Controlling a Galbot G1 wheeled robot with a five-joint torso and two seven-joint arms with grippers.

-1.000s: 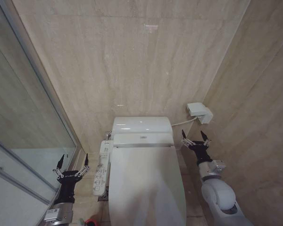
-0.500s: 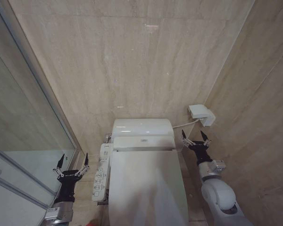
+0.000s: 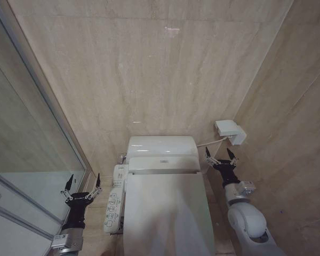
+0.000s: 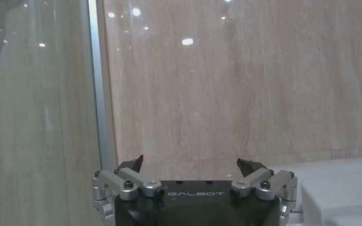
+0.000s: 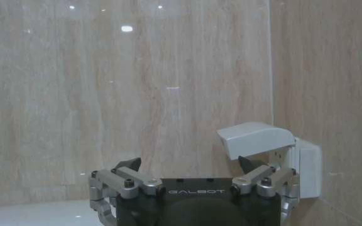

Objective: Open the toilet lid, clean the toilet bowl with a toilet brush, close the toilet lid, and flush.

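From the head, the toilet lid (image 3: pixel 168 210) lies shut over the bowl, untouched. The left gripper (image 3: pixel 82 182) and right gripper (image 3: pixel 221 156) flank it, fingers spread, likely poised for lifting. At the left wrist, prongs apart facing the tiled wall beside a glass shower door (image 4: pixel 36 117). At the right wrist, prongs apart before a wall socket box (image 5: pixel 266 146).

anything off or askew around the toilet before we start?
Nothing stands out. The toilet lid is down and sits square on the toilet, with the control panel along its side. The left gripper and right gripper hang open either side, touching nothing. Wall socket cover looks intact.
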